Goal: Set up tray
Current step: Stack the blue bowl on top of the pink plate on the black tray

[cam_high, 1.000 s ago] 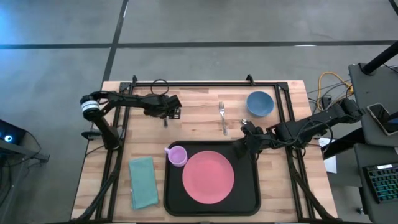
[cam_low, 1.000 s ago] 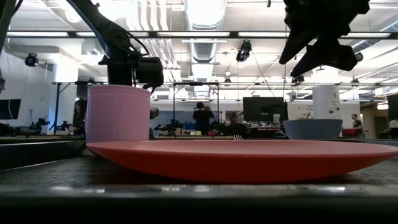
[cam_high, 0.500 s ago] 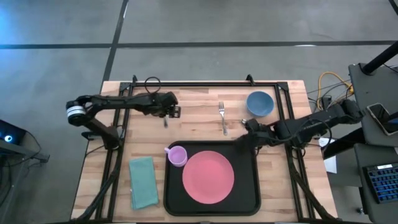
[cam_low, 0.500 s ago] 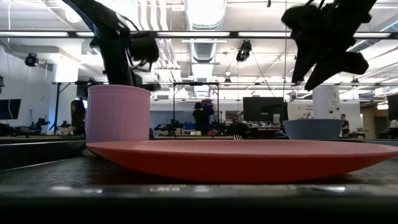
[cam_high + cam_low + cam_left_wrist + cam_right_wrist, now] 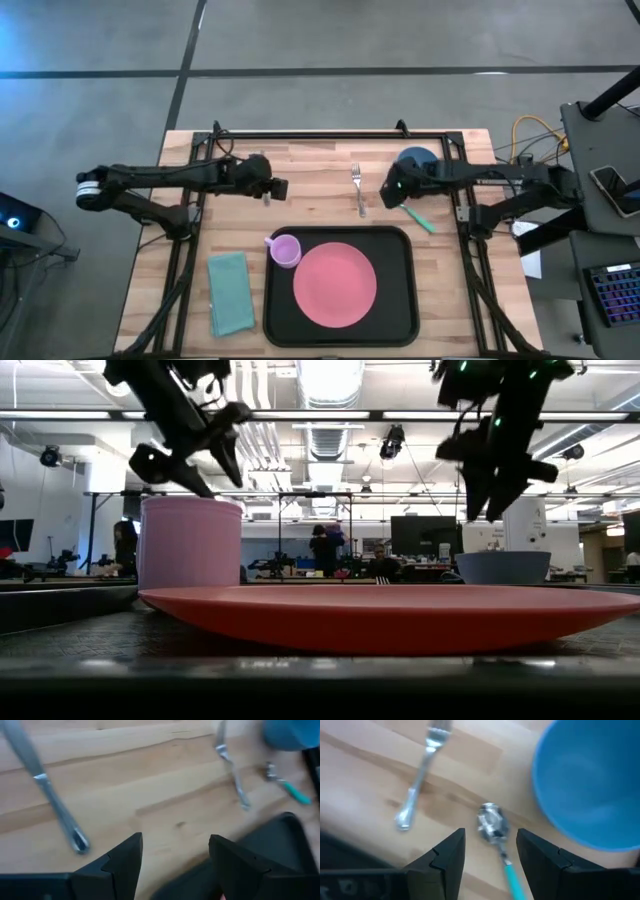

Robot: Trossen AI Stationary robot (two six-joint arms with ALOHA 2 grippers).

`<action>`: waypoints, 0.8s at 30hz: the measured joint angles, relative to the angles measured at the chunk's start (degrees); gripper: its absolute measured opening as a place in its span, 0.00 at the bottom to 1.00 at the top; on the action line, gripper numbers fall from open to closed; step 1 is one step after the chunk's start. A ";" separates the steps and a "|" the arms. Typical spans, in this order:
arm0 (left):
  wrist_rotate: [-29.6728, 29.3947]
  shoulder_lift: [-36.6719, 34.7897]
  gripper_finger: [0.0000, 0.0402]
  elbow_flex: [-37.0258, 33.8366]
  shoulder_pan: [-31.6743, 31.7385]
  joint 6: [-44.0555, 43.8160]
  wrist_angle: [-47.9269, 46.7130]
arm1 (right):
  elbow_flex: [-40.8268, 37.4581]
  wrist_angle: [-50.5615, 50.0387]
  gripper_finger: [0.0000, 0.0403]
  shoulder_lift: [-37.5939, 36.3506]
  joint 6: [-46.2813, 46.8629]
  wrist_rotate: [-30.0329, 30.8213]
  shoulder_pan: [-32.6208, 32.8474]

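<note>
Black tray [image 5: 398,300] sits at your surface's near edge, carrying pink plate [image 5: 334,284] and cup [image 5: 286,250]. Farther back, right pincer [image 5: 490,851] hangs released above teal-handled spoon [image 5: 498,842]; left pincer [image 5: 175,854] released beyond a knife [image 5: 50,795].

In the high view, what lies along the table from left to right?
Teal napkin → left gripper → lilac cup → pink plate on the black tray → fork → right gripper → blue bowl.
</note>
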 joint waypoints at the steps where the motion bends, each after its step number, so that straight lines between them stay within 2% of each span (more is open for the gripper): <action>1: -0.03 -0.50 0.52 0.00 -0.51 -0.18 0.28 | 0.00 -0.11 0.41 0.68 -1.73 -1.22 -1.80; 9: -0.10 -2.25 0.52 0.00 -2.13 -1.11 1.67 | 0.00 0.93 0.41 6.54 -11.44 -1.30 -10.61; 24: -0.25 -2.01 0.52 -0.35 -2.16 -1.08 1.73 | -0.04 4.30 0.41 19.96 -18.94 2.38 -14.55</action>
